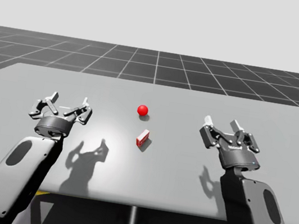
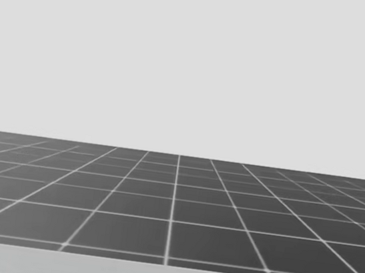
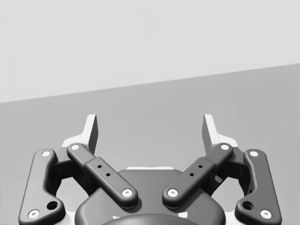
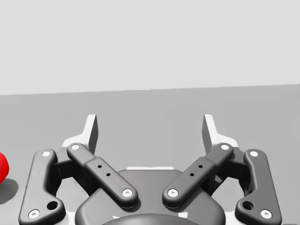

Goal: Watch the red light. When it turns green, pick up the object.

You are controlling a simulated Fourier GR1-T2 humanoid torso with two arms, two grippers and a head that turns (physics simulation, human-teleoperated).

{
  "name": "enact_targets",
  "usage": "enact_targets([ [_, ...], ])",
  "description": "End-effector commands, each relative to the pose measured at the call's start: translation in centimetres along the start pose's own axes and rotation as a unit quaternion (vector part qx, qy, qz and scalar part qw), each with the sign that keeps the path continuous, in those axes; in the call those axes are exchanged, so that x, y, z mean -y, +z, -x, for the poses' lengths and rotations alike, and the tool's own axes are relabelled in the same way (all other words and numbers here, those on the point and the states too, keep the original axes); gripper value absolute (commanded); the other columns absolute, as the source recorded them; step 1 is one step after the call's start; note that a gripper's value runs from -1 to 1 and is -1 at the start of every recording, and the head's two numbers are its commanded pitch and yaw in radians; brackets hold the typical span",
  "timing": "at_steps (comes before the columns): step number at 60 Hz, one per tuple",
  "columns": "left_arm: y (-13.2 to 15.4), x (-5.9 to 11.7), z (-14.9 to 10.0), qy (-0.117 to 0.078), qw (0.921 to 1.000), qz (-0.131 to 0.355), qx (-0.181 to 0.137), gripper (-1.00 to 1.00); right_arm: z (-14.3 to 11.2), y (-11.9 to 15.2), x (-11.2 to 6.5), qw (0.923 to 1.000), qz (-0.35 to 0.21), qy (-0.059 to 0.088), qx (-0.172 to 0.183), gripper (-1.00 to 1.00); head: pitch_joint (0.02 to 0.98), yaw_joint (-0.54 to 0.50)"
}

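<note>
Grey tabletop carrying two red things: one round red light near the middle and, just beside it on the near side, one small red box, touched by neither hand. Two hands, one per arm: left hand and right hand, each with two fingers spread apart and nothing between them, well to either side of the box.

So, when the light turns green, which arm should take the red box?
Probably right: both jaws stand open, similarly far from the red box, but my right wrist view catches the red light near it.
</note>
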Motion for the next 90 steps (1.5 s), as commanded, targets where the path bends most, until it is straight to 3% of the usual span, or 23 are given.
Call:
enact_targets([
  [1, -0.29, -0.08, 0.42, -0.004, 1.0000, -0.002, -0.001, -1.00, 0.35, 0.07, 0.20, 0.9998, 0.018, 0.003, -0.003, -1.00, 0.087, 0.00],
  [6, -0.30, -0.08, 0.44, -0.004, 1.0000, -0.003, -0.001, -1.00, 0.13, -0.11, 0.38, 0.9998, 0.015, -0.010, 0.005, -1.00, 0.095, 0.00],
  [10, -0.29, -0.07, 0.43, -0.004, 1.0000, -0.003, -0.001, -1.00, 0.08, -0.18, 0.60, 0.9998, 0.018, -0.011, -0.001, -1.00, 0.116, 0.00],
  [40, -0.43, -0.10, 0.52, -0.006, 1.0000, -0.004, 0.002, -1.00, 0.08, -0.30, 0.60, 0.9997, 0.023, -0.005, -0.003, -1.00, 0.497, 0.02],
  [51, -0.47, -0.08, 0.51, -0.004, 1.0000, -0.002, 0.001, -1.00, 0.09, -0.27, 0.56, 0.9998, 0.020, -0.002, -0.004, -1.00, 0.582, 0.05],
  [90, -0.40, 0.00, 0.38, 0.009, 0.9999, 0.009, -0.005, -1.00, 0.23, -0.29, 0.47, 0.9999, 0.016, 0.003, -0.006, -1.00, 0.618, 0.05],
])
